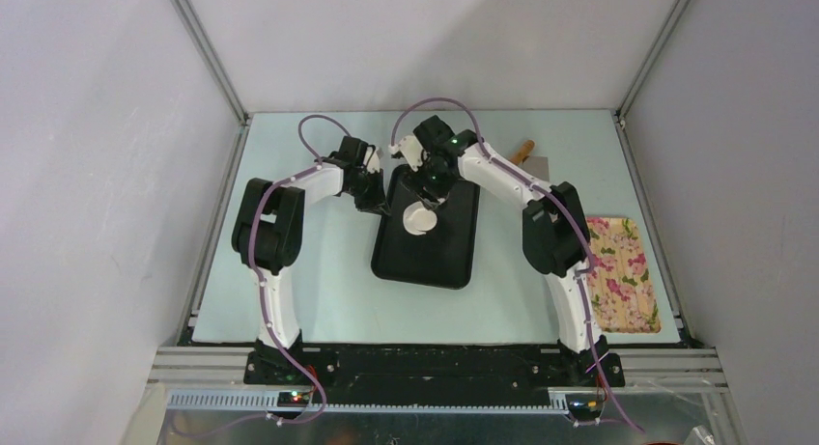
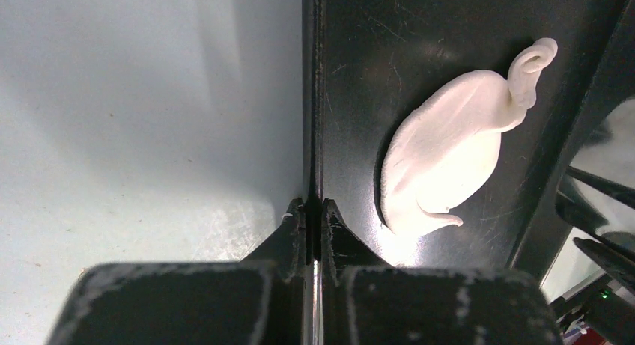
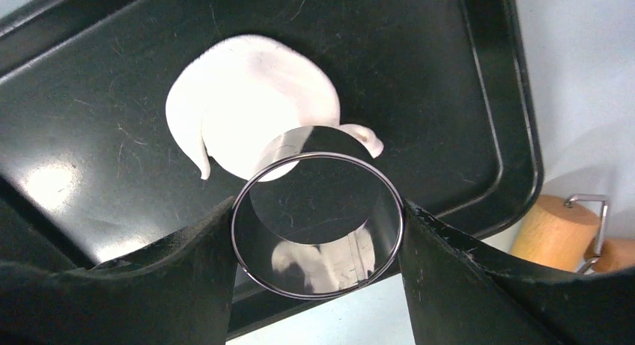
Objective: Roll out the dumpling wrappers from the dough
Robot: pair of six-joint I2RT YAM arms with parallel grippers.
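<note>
The dough is a flattened white sheet with a curled tail, lying on the black tray. It also shows in the overhead view as dough and in the left wrist view as dough. My left gripper is shut on the tray's left rim, beside the dough; overhead it is the left gripper. My right gripper is shut on a round steel cup, open at both ends. It holds the cup over the dough's far edge.
A wooden rolling pin lies just off the tray's far right corner; overhead it is the rolling pin. A floral mat sits at the table's right edge. Bare tray floor extends toward me from the dough.
</note>
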